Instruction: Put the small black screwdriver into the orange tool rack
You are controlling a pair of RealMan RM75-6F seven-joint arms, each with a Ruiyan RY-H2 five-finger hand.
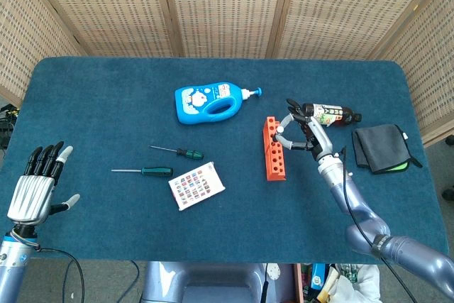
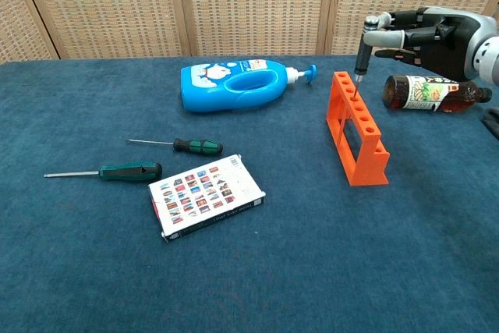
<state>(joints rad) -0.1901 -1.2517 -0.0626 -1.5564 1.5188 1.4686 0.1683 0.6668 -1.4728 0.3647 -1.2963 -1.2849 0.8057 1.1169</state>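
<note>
The left hand [image 1: 35, 186] was nearest, low at the corner of the blue surface [image 2: 257, 271], far from the orange tool rack [image 2: 355, 130]. Its fingers were spread apart and it held nothing.

Next came a box of small pictures [image 2: 206, 196], lying flat well away from the rack on the left hand's side. Just beyond the box lay a big green-handled screwdriver [image 2: 105, 171], and a little farther back a smaller green-handled screwdriver [image 2: 178, 144].

The rack stood upright, with a row of holes along its top. The right hand [image 2: 425, 33] was over the rack's far end. Its fingers pinched the small black screwdriver [image 2: 360, 69], which pointed down with its tip at a hole near the far end of the rack.

Beyond the rack a brown bottle [image 2: 430, 93] lay on its side, close to the right hand. A dark cloth [image 1: 380, 147] lay past the bottle. Far back on the rack's other side, a blue soap bottle [image 2: 238, 83] lay on its side.
</note>
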